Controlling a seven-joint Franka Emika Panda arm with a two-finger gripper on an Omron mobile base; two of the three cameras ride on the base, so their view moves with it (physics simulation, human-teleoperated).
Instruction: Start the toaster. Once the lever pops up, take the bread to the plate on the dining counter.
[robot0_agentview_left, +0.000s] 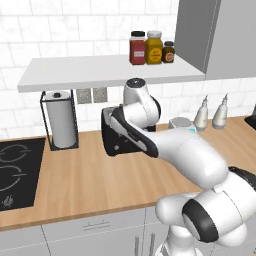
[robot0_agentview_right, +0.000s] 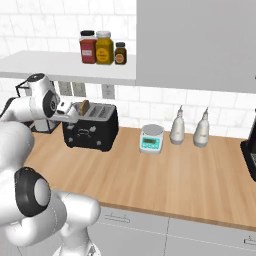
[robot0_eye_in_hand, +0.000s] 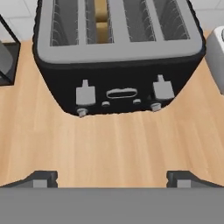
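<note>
Our hand (robot0_eye_in_hand: 112, 177) hovers fingers apart, empty, above the table (robot0_eye_in_hand: 113, 144) just short of the toaster (robot0_eye_in_hand: 118, 57). Bread (robot0_eye_in_hand: 101, 19) sits in a slot beyond. Risk: two levers (robot0_eye_in_hand: 85, 93) ahead, so we may press the wrong one or slip off.

Home kitchen: white-tiled wall (robot0_agentview_left: 15, 60), wood counter (robot0_agentview_right: 200, 175), stovetop (robot0_agentview_left: 15, 172), toaster (robot0_agentview_right: 91, 129), paper towel roll (robot0_agentview_left: 61, 120), spice jars (robot0_agentview_right: 103, 48)

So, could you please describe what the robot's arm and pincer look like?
The arm is built of rounded, glossy white segments with dark grey bands and round white caps at the joints. No cables or markings show. The pincer ends in two small, dark grey, blocky fingertips.
</note>
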